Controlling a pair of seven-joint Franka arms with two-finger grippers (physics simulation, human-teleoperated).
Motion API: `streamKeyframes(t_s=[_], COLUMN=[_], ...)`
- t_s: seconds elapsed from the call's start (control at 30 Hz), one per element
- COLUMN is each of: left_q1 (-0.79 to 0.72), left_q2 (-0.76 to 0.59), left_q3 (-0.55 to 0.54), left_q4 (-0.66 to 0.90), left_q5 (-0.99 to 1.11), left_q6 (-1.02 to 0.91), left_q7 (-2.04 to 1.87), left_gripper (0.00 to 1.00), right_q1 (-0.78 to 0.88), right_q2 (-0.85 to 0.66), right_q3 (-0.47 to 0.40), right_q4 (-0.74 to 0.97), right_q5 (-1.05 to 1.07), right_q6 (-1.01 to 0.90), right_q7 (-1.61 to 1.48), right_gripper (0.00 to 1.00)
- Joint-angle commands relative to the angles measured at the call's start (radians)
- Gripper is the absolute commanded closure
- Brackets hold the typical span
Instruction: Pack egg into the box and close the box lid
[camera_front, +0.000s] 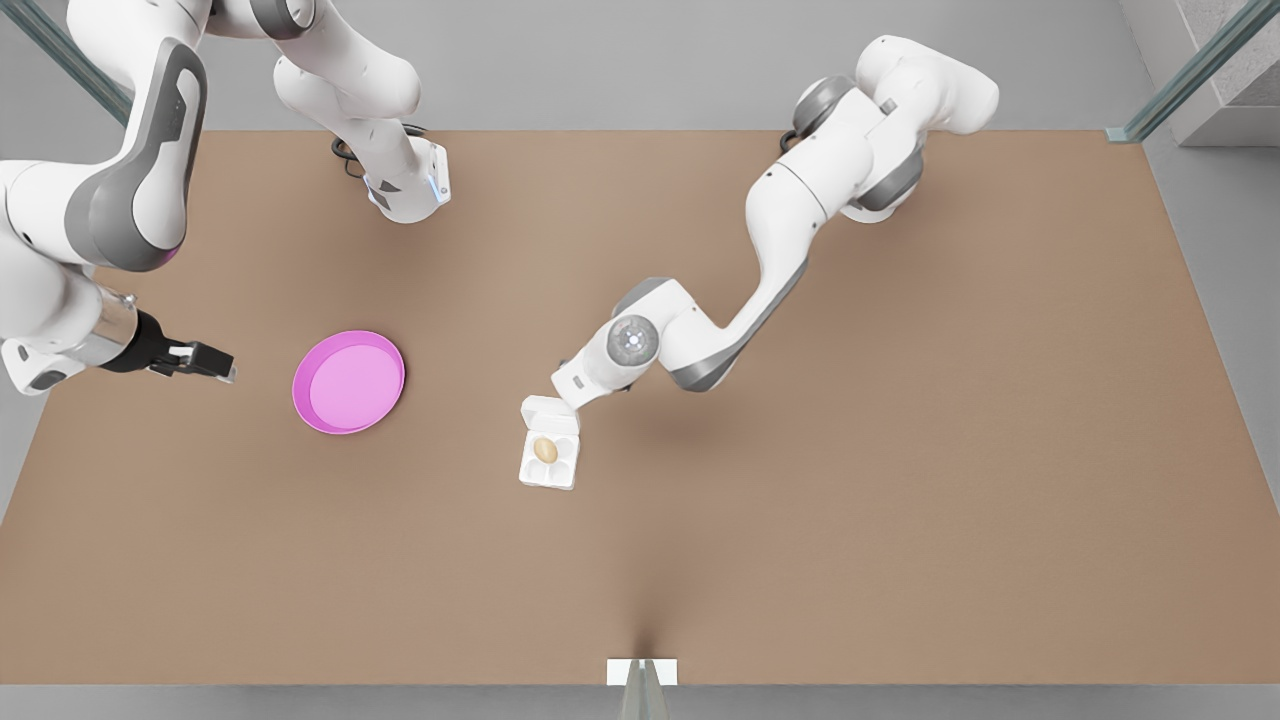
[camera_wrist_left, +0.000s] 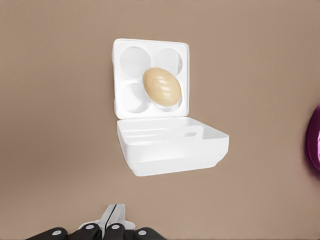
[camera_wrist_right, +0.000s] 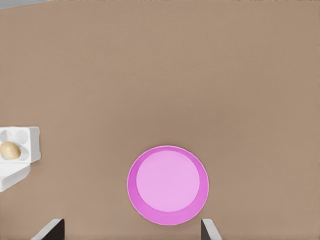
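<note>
The white egg carton (camera_front: 551, 472) (camera_wrist_left: 115, 75) (camera_wrist_right: 33, 144) lies mid-table with its cups facing up. A tan egg (camera_front: 545, 450) (camera_wrist_left: 162, 86) (camera_wrist_right: 9, 149) rests in one cup. The box lid (camera_front: 548, 412) (camera_wrist_left: 170, 150) (camera_wrist_right: 12, 176) stands partly raised from its hinge. My left gripper (camera_front: 563, 388) (camera_wrist_left: 114, 214) hovers just behind the lid's free edge, shut and holding nothing. My right gripper (camera_front: 205, 360) (camera_wrist_right: 131, 229) waits at the front view's left, open and facing the pink plate.
A round pink plate (camera_front: 348, 382) (camera_wrist_right: 168, 185) (camera_wrist_left: 316, 142) lies between the right gripper and the carton, nothing on it. The right arm's base (camera_front: 408, 190) stands at the table's far edge. Bare brown tabletop (camera_front: 900, 480) stretches to the front view's right.
</note>
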Motion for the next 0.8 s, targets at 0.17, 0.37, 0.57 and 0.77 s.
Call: streamKeyframes(t_s=[0.17, 0.37, 0.57, 0.77], left_q1=[-0.011, -0.023, -0.023, -0.031], left_q2=[0.032, 0.070, 0.078, 0.094], left_q3=[0.000, 0.000, -0.002, -0.002], left_q4=[0.000, 0.003, 0.003, 0.003], left_q5=[-0.001, -0.001, -0.007, -0.007], left_q6=[0.108, 0.235, 0.329, 0.406], left_q7=[-0.005, -0.006, -0.006, -0.005], left_gripper=[0.79, 0.79, 0.79, 0.79], right_q1=[-0.001, -0.001, -0.001, -0.003], right_q2=[0.000, 0.000, 0.000, 0.000], right_q3=[0.000, 0.000, -0.002, -0.003], right_q4=[-0.003, -0.002, -0.002, -0.003], right_q5=[0.000, 0.000, 0.000, 0.000], right_q6=[0.002, 0.002, 0.002, 0.002], right_q7=[-0.001, -0.001, 0.002, -0.001], right_gripper=[0.00, 0.00, 0.00, 0.00])
